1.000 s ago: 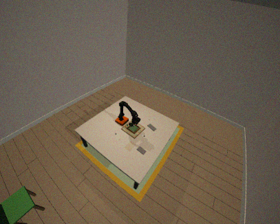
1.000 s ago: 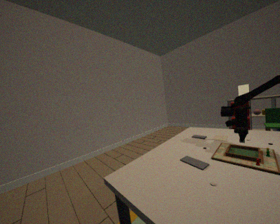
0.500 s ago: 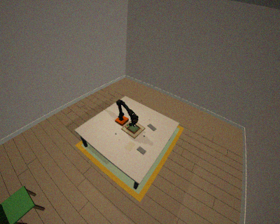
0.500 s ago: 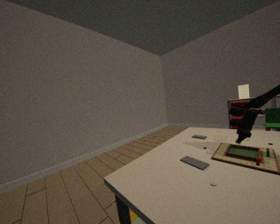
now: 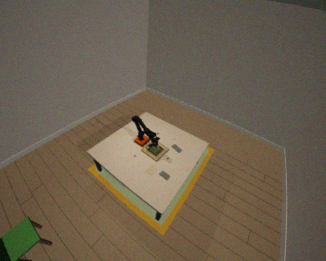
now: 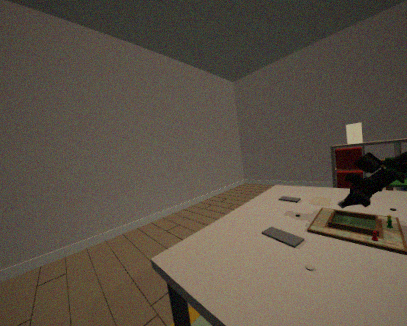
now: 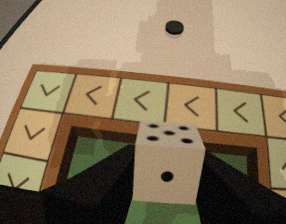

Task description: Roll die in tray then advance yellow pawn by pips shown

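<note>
My gripper (image 5: 155, 145) (image 6: 356, 203) (image 7: 166, 157) is shut on the white die (image 7: 166, 162) and holds it over the tray (image 6: 356, 221) (image 7: 94, 124), above its green floor. In the wrist view the die's upper face shows five pips and the face towards the camera shows one. The board (image 5: 157, 158) (image 6: 323, 218) has a track of arrow squares around the tray. A red pawn (image 6: 375, 236) and a green pawn (image 6: 389, 223) stand on the board's near right part in the exterior view. I cannot make out the yellow pawn.
Two grey slabs lie on the table, one nearer the board (image 5: 176, 148) (image 6: 283, 236) and one farther off (image 5: 164, 175) (image 6: 289, 199). A small dark disc (image 5: 167, 158) (image 6: 298, 215) (image 7: 174, 27) lies just beyond the board. A pale disc (image 6: 310, 268) lies nearer the exterior camera.
</note>
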Available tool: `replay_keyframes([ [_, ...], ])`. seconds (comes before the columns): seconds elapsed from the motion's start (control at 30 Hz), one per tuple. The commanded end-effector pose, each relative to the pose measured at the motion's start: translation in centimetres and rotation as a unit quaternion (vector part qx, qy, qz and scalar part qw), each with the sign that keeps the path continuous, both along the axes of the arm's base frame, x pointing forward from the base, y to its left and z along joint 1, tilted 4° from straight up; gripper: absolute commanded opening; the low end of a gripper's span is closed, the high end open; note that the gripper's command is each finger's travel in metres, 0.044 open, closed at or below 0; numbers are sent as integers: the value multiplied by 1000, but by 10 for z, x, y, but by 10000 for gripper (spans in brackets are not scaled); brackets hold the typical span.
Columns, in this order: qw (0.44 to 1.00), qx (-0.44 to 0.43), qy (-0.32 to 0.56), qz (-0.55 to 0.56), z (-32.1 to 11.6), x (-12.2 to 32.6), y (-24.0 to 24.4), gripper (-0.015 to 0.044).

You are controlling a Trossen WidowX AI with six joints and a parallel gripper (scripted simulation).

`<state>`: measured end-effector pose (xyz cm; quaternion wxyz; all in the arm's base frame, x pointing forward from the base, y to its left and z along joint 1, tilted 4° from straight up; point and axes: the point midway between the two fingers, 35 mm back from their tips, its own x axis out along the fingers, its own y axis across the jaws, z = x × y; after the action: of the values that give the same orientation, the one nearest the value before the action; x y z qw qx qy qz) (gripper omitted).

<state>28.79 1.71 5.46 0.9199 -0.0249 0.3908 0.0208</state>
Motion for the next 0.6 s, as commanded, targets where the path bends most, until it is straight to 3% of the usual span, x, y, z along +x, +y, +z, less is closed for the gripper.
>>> replay_keyframes([
  [0.0, 1000, -2, -19, 1, 4, -3, 0, 0],
  [0.2, 1000, -2, -18, 1, 27, -32, 1, 0],
  [0.57, 1000, -1, -20, 4, 27, -32, 1, 0],
])
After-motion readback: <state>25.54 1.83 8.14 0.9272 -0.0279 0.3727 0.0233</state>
